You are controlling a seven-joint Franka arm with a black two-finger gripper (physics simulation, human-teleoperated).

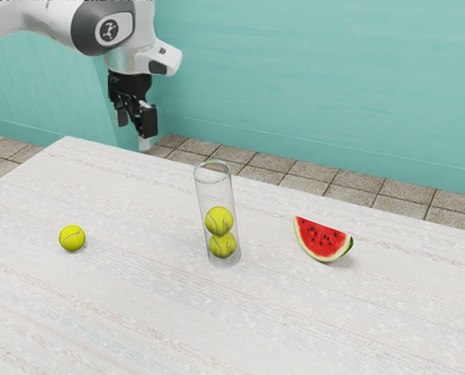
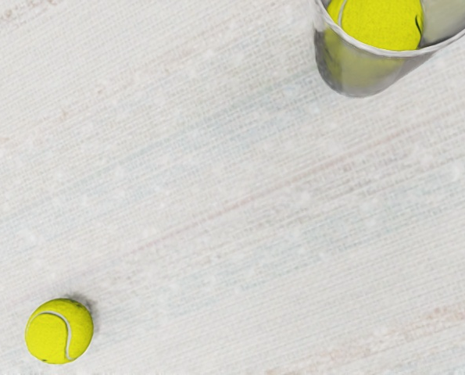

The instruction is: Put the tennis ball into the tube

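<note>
Exterior view: one claw (image 1: pixel 134 133), fingers apart, nothing held. Lower than claw: one loose ball (image 1: pixel 72 238), round every way; one tube (image 1: pixel 214 178), long axis upright, two balls (image 1: pixel 219 221) inside; one melon slice (image 1: pixel 323 240), beyond tube. Wrist view: tube's mouth faces claw.

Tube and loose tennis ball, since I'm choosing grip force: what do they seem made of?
The tube looks like clear, smooth plastic, possibly glass: two tennis balls show through its wall. The loose tennis ball looks like matte felt, presumably over rubber: yellow cover without shine, pale seam.
</note>
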